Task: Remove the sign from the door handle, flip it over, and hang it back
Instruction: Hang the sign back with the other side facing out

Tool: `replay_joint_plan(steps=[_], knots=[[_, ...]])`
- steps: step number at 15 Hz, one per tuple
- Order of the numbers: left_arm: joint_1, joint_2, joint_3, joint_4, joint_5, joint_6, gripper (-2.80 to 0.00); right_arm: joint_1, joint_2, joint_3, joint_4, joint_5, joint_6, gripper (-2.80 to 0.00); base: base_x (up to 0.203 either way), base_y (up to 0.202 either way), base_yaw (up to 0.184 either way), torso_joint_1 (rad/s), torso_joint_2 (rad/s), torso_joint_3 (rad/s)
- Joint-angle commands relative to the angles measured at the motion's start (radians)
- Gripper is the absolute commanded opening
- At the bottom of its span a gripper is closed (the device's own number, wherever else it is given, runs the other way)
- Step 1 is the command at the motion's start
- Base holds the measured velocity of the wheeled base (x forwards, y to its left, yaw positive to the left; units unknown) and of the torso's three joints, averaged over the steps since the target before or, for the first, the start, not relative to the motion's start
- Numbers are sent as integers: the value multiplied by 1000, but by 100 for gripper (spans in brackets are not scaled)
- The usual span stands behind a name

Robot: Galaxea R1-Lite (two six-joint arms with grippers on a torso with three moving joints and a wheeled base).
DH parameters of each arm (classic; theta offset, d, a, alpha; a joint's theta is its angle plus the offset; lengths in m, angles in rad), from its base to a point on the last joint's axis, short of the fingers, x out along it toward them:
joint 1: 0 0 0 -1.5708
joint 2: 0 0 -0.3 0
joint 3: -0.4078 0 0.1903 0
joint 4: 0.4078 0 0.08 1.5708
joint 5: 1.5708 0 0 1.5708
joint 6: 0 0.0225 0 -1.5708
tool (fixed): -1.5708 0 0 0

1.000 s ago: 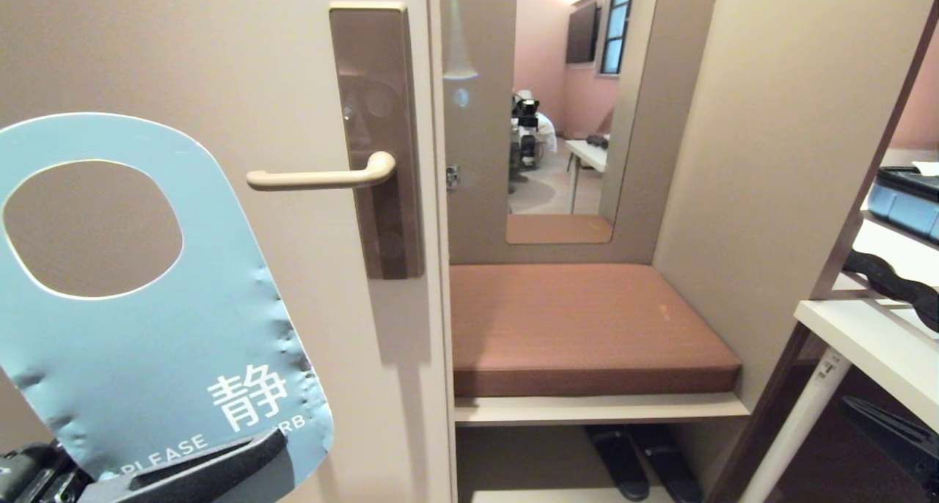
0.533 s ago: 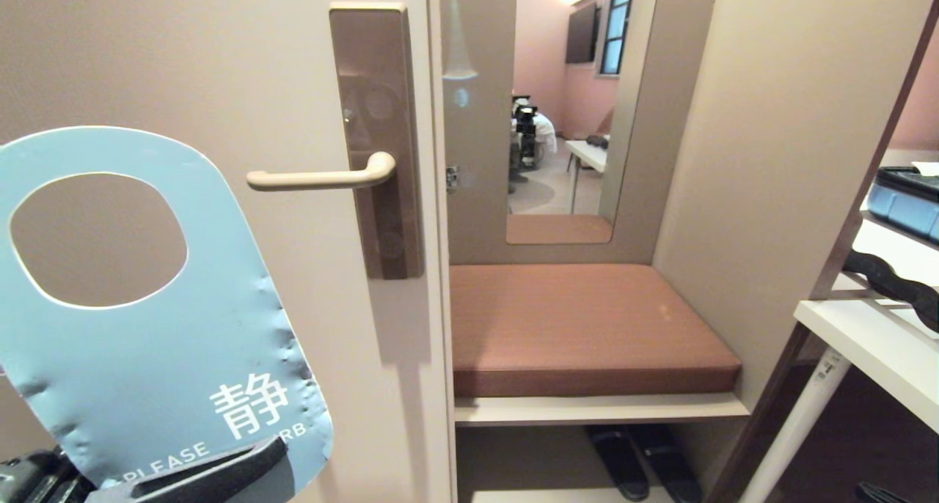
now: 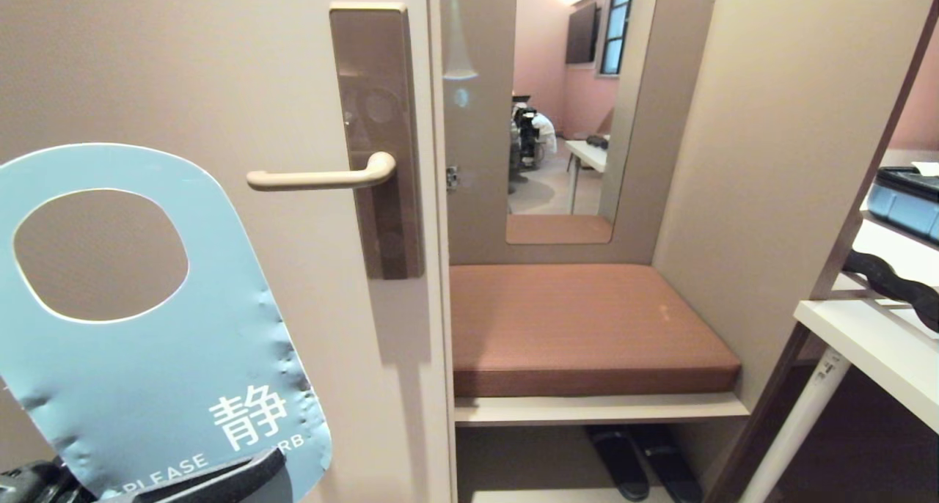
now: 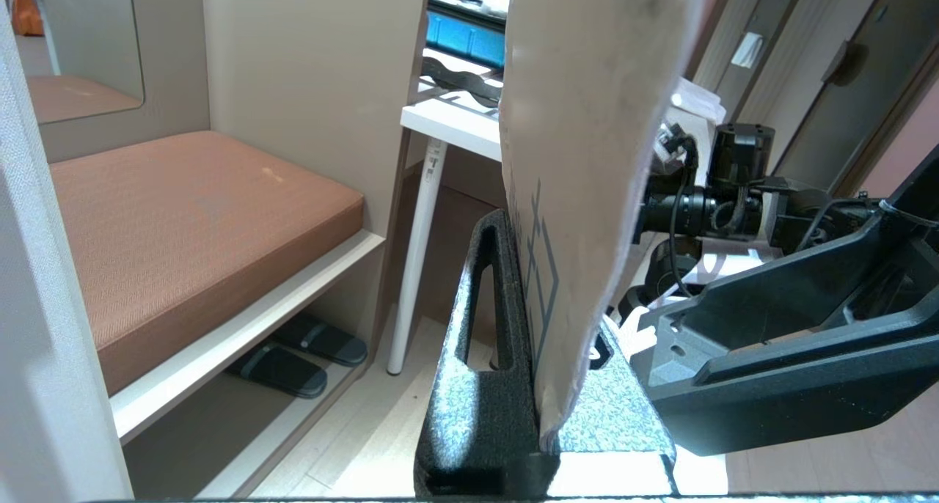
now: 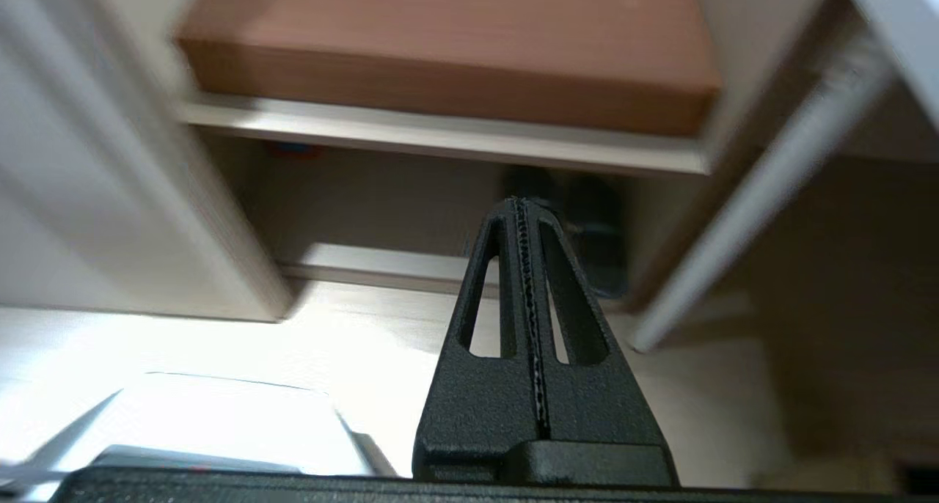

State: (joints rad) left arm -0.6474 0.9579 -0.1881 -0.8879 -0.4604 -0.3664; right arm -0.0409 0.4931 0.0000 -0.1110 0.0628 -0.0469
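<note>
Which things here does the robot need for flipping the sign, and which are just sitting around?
For the job:
- sign, blue face showing, pinched in the left tool
- door handle, bare

Just lying about:
- brown cushion
- slippers under the bench
- mirror
- white table
- right tool, shut, holding nothing

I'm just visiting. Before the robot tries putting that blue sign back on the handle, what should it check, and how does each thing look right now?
1. Sign gripped at its lower end by the left hand: ok.
2. Sign hanging on the door handle: not ok; it is held below and left of it.
3. Handle bare, nothing on the lever: ok.
4. Hole at the sign's top end, unblocked: ok.
5. Right hand shut, empty, well above the floor: ok.
6. Sign flipped from its starting face: cannot tell.
</note>
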Motion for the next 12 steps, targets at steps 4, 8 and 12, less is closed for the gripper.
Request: replay_joint_plan(steps=[4,8,12], knots=[[-1,-1,1,-5,-3,-2,-280,2,-112,0,119,-51,-31,-280,0,0,0,0,0,0],[-1,-7,6,-5,-3,-2,-280,21,-198,0,119,-51,-31,-280,0,0,0,0,0,0],[-1,-28,9,-5,-3,-3,-280,28,-297,0,117,-50,-31,-280,0,0,0,0,0,0]])
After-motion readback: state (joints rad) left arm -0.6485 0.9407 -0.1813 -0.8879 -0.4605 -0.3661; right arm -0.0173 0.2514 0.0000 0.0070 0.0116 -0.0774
